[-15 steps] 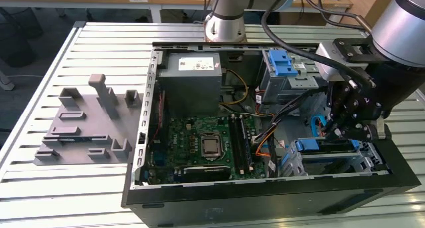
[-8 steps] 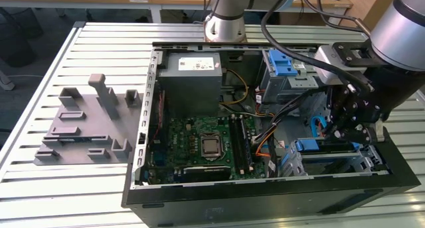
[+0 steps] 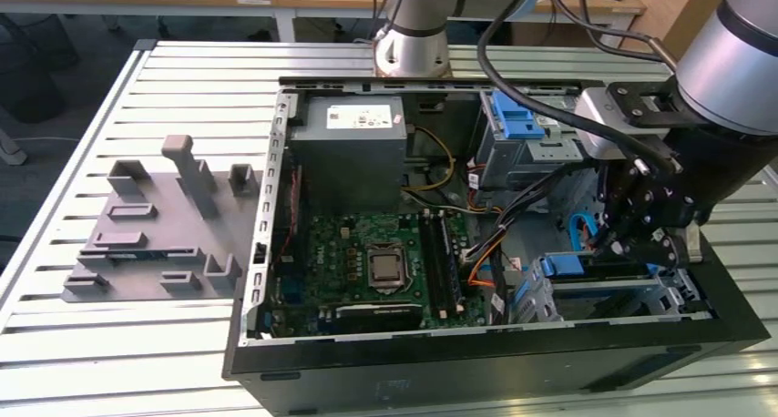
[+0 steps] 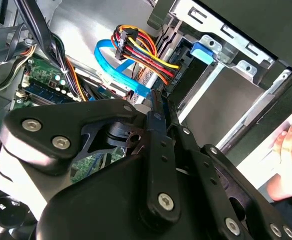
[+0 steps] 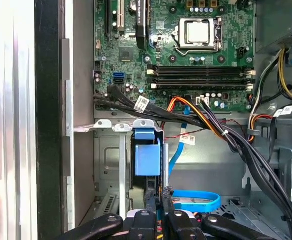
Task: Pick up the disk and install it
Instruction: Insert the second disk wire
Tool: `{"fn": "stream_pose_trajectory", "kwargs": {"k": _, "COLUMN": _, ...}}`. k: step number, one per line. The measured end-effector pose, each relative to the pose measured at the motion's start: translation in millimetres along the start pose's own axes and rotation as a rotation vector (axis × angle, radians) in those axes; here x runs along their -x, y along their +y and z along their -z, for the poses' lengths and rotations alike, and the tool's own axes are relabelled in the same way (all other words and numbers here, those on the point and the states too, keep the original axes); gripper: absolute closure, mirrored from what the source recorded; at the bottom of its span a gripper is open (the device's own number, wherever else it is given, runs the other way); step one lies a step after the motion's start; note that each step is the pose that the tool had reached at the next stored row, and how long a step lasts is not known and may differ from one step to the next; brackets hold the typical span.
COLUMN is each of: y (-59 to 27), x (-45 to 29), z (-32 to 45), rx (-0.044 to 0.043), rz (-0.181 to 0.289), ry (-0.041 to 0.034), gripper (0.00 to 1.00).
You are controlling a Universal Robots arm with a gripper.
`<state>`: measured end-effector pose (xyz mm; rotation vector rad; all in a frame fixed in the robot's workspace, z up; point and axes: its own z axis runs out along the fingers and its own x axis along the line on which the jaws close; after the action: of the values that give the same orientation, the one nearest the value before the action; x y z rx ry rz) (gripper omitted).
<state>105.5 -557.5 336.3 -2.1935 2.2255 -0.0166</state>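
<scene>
The gripper (image 3: 629, 244) was seen low inside the computer case (image 3: 486, 367), its fingers drawn nearly together on the upper edge of the disk (image 5: 148, 159), which stood directly beneath in the drive cage (image 3: 662, 299). The disk was judged rigid, fairly heavy and shock-sensitive, best held by its blue rail frame.

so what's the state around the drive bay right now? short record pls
hand: over the drive bay, at the exterior view's right of the case
disk: blue-railed edge in the bay slot, just ahead of the hand; grip unclear
motherboard: exposed
blue cable: loose beside the bay
power bundle: hanging near the bay
grey fixture: on table, exterior view's left
person's fingers: by the case edge
</scene>
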Motion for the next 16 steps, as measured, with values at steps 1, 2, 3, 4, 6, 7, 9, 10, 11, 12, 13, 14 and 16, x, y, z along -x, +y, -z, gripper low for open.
{"fn": "stream_pose_trajectory", "kwargs": {"k": 1, "y": 0.0, "x": 0.0, "z": -0.3, "rx": 0.0, "rz": 0.0, "ry": 0.0001, "gripper": 0.84}}
{"fn": "stream_pose_trajectory", "kwargs": {"k": 2, "y": 0.0, "x": 0.0, "z": -0.5, "rx": -0.0001, "rz": 0.0, "ry": 0.0002, "gripper": 0.84}}
{"fn": "stream_pose_trajectory", "kwargs": {"k": 3, "y": 0.0, "x": 0.0, "z": -0.8, "rx": 0.0, "rz": 0.0, "ry": 0.0002, "gripper": 0.84}}
{"fn": "stream_pose_trajectory", "kwargs": {"k": 4, "y": 0.0, "x": 0.0, "z": -1.1, "rx": 0.0, "rz": 0.0, "ry": 0.0001, "gripper": 0.84}}
{"fn": "stream_pose_trajectory", "kwargs": {"k": 6, "y": 0.1, "x": -0.1, "z": -1.6, "rx": 0.0, "rz": 0.0, "ry": 0.0002, "gripper": 0.84}}
{"fn": "stream_pose_trajectory", "kwargs": {"k": 7, "y": 0.1, "x": -0.1, "z": -1.8, "rx": 0.0, "rz": 0.0, "ry": 0.0001, "gripper": 0.84}}
{"fn": "stream_pose_trajectory", "kwargs": {"k": 9, "y": 0.0, "x": -0.1, "z": -2.0, "rx": 0.0, "rz": 0.0, "ry": 0.0003, "gripper": 0.84}}
{"fn": "stream_pose_trajectory", "kwargs": {"k": 10, "y": -0.1, "x": -0.1, "z": -2.1, "rx": 0.0, "rz": 0.0, "ry": 0.0003, "gripper": 0.84}}
{"fn": "stream_pose_trajectory", "kwargs": {"k": 11, "y": -0.4, "x": -0.1, "z": -2.3, "rx": -0.0001, "rz": 0.0, "ry": 0.0001, "gripper": 0.84}}
{"fn": "stream_pose_trajectory", "kwargs": {"k": 12, "y": -0.6, "x": -0.1, "z": -2.3, "rx": -0.0001, "rz": 0.0, "ry": 0.0, "gripper": 0.84}}
{"fn": "stream_pose_trajectory", "kwargs": {"k": 13, "y": -0.7, "x": -0.1, "z": -2.4, "rx": 0.0, "rz": 0.0, "ry": -0.0001, "gripper": 0.84}}
{"fn": "stream_pose_trajectory", "kwargs": {"k": 14, "y": -0.8, "x": -0.1, "z": -2.3, "rx": 0.0, "rz": 0.0, "ry": 0.0, "gripper": 0.84}}
{"fn": "stream_pose_trajectory", "kwargs": {"k": 16, "y": -0.8, "x": -0.1, "z": -2.4, "rx": 0.0, "rz": 0.0, "ry": 0.0001, "gripper": 0.84}}
